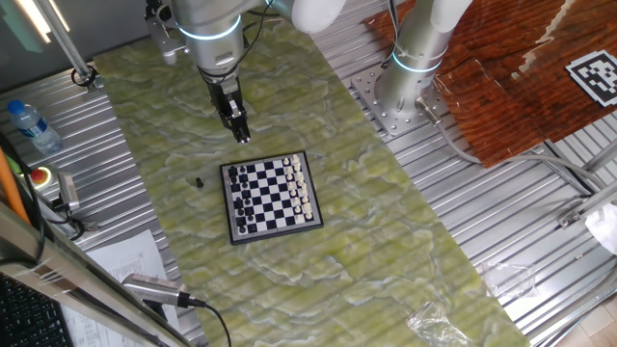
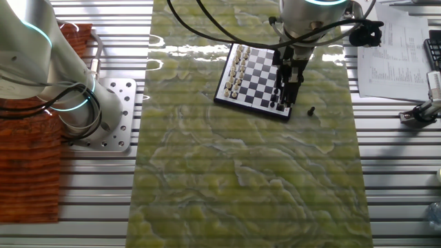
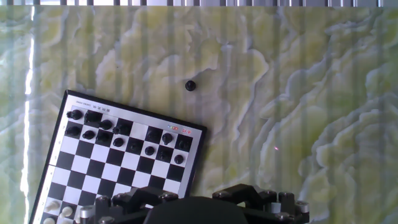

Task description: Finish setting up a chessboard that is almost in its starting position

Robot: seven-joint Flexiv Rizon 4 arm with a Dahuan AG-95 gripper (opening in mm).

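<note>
The chessboard (image 1: 273, 198) lies flat on the green marbled mat, with black pieces along its left edge and white pieces along its right edge. It also shows in the other fixed view (image 2: 256, 70) and the hand view (image 3: 127, 167). One black piece (image 1: 199, 181) stands alone on the mat off the board's black side; it also shows in the other fixed view (image 2: 311, 110) and the hand view (image 3: 190, 86). My gripper (image 1: 242, 135) hangs above the mat near the board's black-side corner, with its fingers wide open and nothing in them. The hand view shows only its dark body (image 3: 199, 210).
A second arm's base (image 1: 410, 92) stands on the metal table right of the mat, beside a brown wooden panel (image 1: 511, 77). A water bottle (image 1: 29, 123), papers (image 1: 120, 255) and a handheld device (image 1: 159, 289) lie left of the mat. Crumpled plastic (image 1: 434, 318) lies at the mat's near corner.
</note>
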